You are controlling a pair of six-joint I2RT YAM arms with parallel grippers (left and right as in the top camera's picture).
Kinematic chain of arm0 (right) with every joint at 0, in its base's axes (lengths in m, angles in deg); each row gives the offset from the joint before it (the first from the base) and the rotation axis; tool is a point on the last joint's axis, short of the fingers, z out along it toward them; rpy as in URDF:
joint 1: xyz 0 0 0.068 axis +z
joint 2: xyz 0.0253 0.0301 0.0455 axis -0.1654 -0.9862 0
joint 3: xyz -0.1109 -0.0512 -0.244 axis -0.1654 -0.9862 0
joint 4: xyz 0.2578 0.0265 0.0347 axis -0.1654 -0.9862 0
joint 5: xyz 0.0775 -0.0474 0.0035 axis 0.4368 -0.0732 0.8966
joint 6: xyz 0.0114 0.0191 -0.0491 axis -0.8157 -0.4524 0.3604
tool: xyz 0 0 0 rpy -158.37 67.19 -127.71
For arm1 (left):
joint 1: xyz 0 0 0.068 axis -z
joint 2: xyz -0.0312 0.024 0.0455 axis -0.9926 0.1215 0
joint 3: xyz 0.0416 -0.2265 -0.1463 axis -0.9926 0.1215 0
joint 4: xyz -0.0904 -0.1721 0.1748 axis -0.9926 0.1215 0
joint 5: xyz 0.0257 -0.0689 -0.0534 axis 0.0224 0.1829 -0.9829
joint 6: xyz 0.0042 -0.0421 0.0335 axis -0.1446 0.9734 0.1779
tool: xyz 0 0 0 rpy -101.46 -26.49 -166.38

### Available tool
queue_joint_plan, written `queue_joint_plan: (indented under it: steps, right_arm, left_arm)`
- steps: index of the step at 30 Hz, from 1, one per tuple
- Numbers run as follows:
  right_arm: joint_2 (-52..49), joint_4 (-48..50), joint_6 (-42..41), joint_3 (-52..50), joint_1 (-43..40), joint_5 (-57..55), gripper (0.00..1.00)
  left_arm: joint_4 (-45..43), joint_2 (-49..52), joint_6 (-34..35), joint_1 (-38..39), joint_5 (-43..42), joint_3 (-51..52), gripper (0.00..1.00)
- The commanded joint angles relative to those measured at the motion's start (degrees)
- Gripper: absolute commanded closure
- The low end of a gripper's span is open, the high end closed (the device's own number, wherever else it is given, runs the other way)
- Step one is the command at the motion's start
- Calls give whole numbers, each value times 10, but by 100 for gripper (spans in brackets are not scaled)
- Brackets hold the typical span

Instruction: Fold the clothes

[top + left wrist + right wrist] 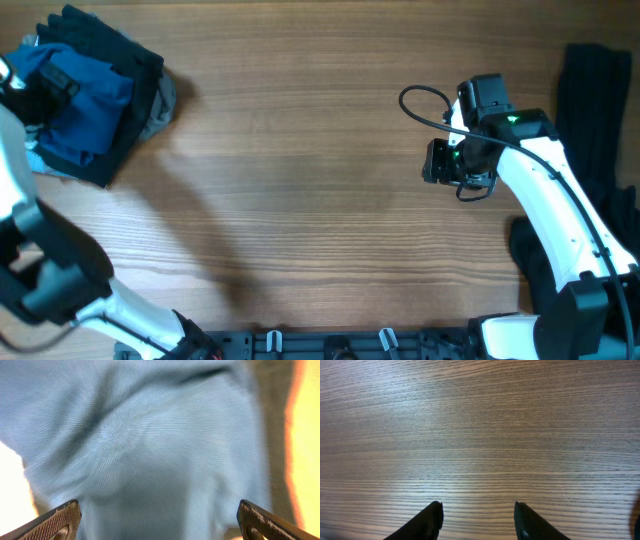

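Observation:
A heap of clothes [85, 95] lies at the table's far left: a blue garment on top, with black and grey ones under it. My left gripper [159, 520] is wide open right over light blue cloth [150, 445], which fills the left wrist view; in the overhead view it shows at the left edge. My right gripper [440, 162] is open and empty over bare wood [480, 435] at the right of the table, its fingertips [477, 520] apart.
A dark garment [600, 110] lies along the right edge of the table. The wooden table [300, 200] stretches between the heap and the right arm. A black rail with clips [330, 342] runs along the front edge.

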Motion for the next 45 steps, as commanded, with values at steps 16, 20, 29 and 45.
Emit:
queue_joint_plan:
  steps: [16,20,29,45]
  right_arm:
    - [6,154,48,7,-3,65,0]
    - [6,115,49,7,-3,66,0]
    - [29,8,14,2,-7,66,0]
    - [391,175,-56,-199,-7,-80,0]
  left_arm:
    - [241,-111,-8,275,11,-19,0]
    - [334,-103,-7,325,44,-12,0]
    - [413,-129,2,344,71,82,0]
    - [71,-690,49,344,108,468,0]
